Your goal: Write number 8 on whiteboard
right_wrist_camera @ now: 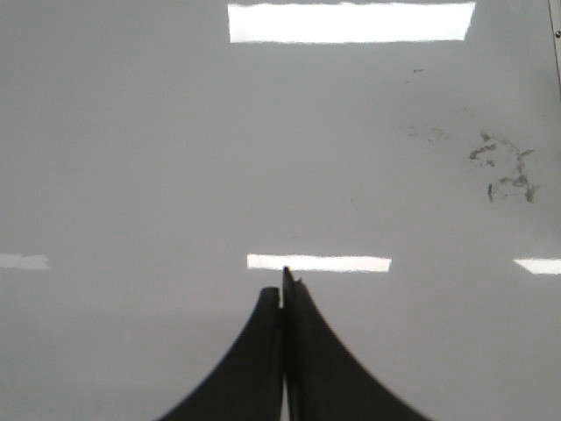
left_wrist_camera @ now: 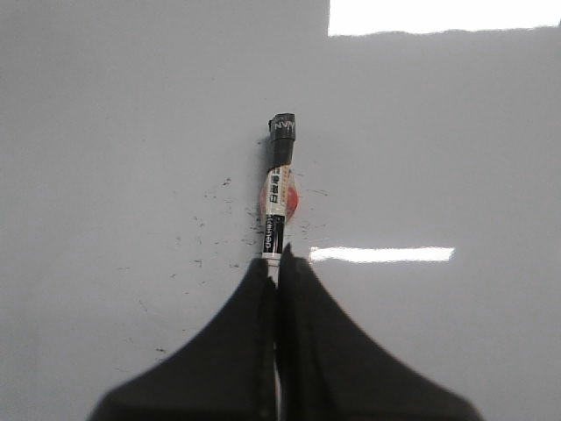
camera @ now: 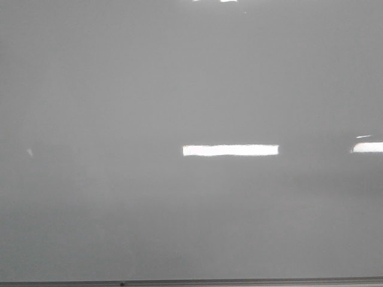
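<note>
The whiteboard (camera: 179, 78) is a glossy pale grey surface that fills the front view, and no gripper shows there. No figure 8 shows in any view. In the left wrist view my left gripper (left_wrist_camera: 279, 261) is shut and empty in front of a marker (left_wrist_camera: 275, 206) on the board. The marker has a white label and a black end (left_wrist_camera: 282, 136) that points away over the board (left_wrist_camera: 105, 132). A small red round spot (left_wrist_camera: 294, 201) sits just behind the marker. In the right wrist view my right gripper (right_wrist_camera: 282, 289) is shut and empty over the board (right_wrist_camera: 131, 149).
Small black specks (left_wrist_camera: 203, 224) are scattered on the board around the marker. Grey smudges (right_wrist_camera: 504, 171) mark the board near a thin edge (right_wrist_camera: 557, 53). A grey edge strip (camera: 239, 281) runs along the bottom of the front view. Bright rectangular reflections (camera: 230, 150) lie on the surface.
</note>
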You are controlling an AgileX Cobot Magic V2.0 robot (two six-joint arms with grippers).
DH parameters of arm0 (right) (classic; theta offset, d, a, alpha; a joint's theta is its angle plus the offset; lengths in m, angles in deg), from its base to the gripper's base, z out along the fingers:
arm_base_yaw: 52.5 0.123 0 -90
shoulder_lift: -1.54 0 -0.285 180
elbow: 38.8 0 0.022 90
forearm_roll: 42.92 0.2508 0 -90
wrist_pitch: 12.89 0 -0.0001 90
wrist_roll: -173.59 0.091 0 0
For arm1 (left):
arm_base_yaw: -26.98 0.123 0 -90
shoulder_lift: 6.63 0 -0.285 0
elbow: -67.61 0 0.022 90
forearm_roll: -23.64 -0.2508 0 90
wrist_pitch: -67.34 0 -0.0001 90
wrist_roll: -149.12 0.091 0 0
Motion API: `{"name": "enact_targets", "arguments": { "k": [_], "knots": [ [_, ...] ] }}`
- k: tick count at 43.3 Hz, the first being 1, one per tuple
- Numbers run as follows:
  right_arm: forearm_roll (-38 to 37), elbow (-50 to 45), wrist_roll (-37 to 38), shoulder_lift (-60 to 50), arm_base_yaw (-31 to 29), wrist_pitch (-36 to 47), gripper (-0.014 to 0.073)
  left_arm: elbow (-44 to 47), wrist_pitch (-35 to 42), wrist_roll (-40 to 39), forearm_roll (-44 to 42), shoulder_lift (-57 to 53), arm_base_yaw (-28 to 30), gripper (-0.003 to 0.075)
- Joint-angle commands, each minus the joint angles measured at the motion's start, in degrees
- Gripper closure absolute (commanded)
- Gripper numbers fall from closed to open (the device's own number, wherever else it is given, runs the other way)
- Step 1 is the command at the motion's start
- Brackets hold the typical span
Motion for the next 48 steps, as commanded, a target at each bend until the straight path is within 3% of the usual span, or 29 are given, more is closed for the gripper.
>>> {"name": "enact_targets", "arguments": {
  "k": [1, 41, 48],
  "knots": [
    [0.0, 0.1, 0.1, -0.9, 0.1, 4.5, 0.0700, 0.9, 5.0, 0.0, 0.4, -0.7, -0.4, 0.0741],
    [0.0, 0.3, 0.1, -0.9, 0.1, 7.2, 0.0700, 0.9, 7.7, 0.0, 0.4, -0.7, -0.4, 0.0741],
    [0.4, 5.0, 0.1, -0.9, 0.1, 1.4, 0.0700, -3.0, 9.6, 0.0, 0.4, -0.7, -0.4, 0.0741]
  ]
}}
